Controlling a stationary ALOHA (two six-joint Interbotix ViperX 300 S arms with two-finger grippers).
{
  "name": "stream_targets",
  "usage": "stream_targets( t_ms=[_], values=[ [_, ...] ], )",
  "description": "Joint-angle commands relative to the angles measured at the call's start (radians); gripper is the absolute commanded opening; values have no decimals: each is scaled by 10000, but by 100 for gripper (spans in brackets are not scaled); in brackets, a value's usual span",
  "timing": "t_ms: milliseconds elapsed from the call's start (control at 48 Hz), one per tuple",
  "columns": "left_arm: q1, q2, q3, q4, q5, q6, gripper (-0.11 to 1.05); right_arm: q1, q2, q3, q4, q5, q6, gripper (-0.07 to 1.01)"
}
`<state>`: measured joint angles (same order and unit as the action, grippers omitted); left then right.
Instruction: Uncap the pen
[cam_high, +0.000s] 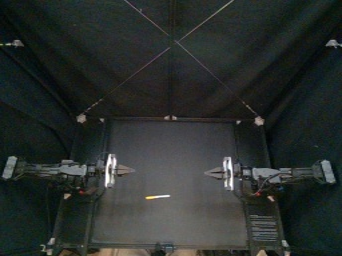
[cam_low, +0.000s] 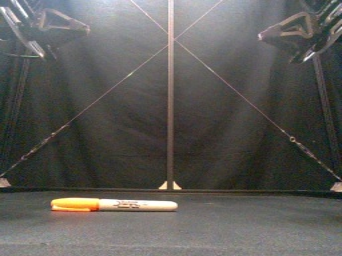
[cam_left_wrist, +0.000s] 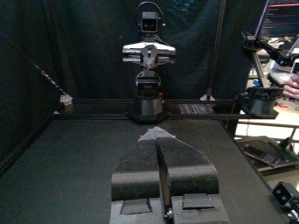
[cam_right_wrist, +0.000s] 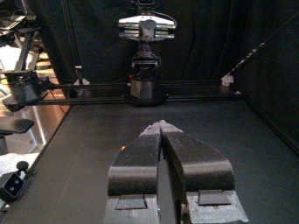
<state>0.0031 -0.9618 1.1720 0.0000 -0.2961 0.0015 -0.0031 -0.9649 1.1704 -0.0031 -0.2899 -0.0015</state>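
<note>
Pen (cam_high: 159, 197), seemingly capped, lies clear of table (cam_high: 174, 150) edges.

Dim booth. Light falls from above, strongest at 12 o'clock in the front view: a pale wash runs down the back curtain (cam_low: 171, 90), fading toward 3 and 9. The desk (cam_high: 174, 150) reads dark with a faint grey sheen. My jaws catch soft highlights on their upper faces. The pen (cam_low: 114, 205) casts hardly any shadow.

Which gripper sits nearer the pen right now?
The left gripper, at the table's left side: the pen lies left of centre near the front, farther from the right gripper.
</note>
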Motion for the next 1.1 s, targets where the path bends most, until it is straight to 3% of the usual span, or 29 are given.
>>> stream_targets(
  t_ms=[21,125,188,375,521,667,938,1104],
  values=[
    [31,107,15,-31,-92,15,-9,-107,383,-215,77,-92,92,-3],
    [31,261,46,-31,-123,31,-3,-245,1212,-644,77,-92,107,-2],
    [0,491,77,-31,-123,0,-1,-276,2102,-1074,15,-92,107,-1],
    [-169,1595,138,-15,-123,15,1,-199,4740,-2347,-107,-77,92,0],
    [-184,2485,107,0,-92,15,2,-199,6796,-3267,-138,-77,107,4],
    [-184,2869,123,0,-46,15,6,-31,8237,-3973,-123,0,92,22],
    [-184,2930,215,-15,0,15,27,568,10278,-5262,-31,690,123,73],
    [-184,2930,276,-31,0,-15,43,736,11075,-5875,353,1135,107,90]
  ],
)
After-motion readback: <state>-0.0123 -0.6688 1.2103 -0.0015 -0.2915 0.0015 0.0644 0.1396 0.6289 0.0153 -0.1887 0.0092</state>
